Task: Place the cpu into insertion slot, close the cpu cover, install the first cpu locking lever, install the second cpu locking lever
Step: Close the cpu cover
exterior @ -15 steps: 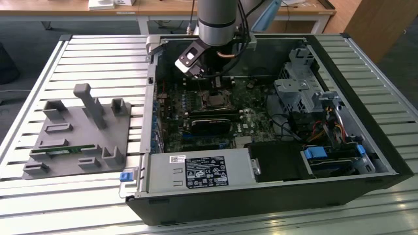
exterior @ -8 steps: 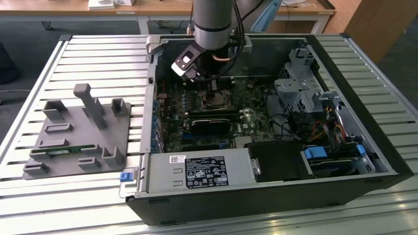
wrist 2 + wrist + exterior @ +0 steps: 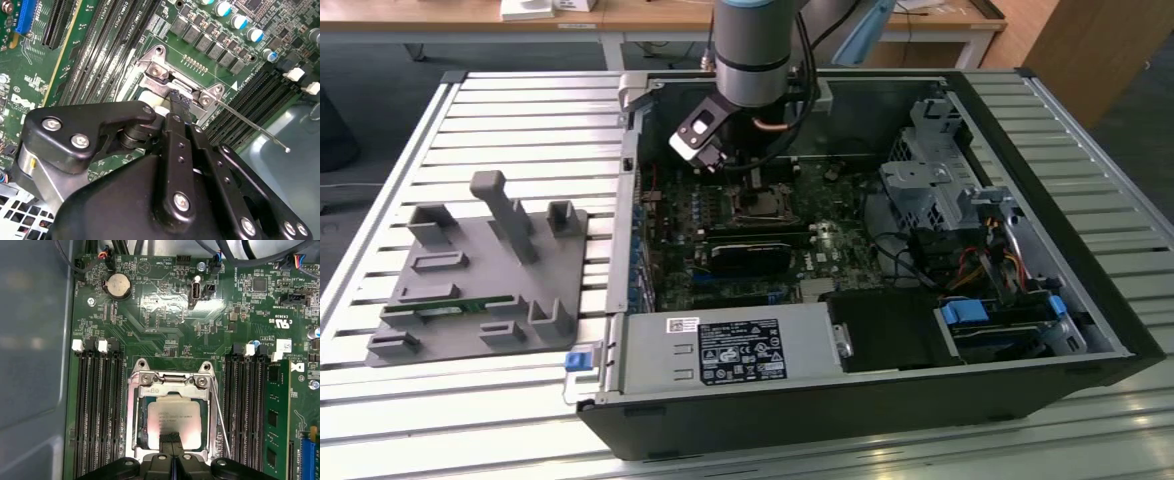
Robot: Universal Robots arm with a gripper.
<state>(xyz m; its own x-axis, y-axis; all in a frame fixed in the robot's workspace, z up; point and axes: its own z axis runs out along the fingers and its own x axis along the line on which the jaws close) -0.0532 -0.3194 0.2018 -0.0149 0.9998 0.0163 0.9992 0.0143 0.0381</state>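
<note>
**Gripper pinched empty over seated cpu**

The cpu (image 3: 175, 417) is seen seated in the insertion slot (image 3: 172, 376); the cpu cover (image 3: 170, 391) is laid flat around it; the gripper (image 3: 171, 436) is held narrow at the cpu's edge, nothing grasped; a wire lever (image 3: 220, 420) is angled alongside.

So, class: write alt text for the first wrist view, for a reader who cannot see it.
A silver cpu sits on a green board, framed by the metal cover; the black gripper is over one edge of it. Memory slots flank it.
</note>
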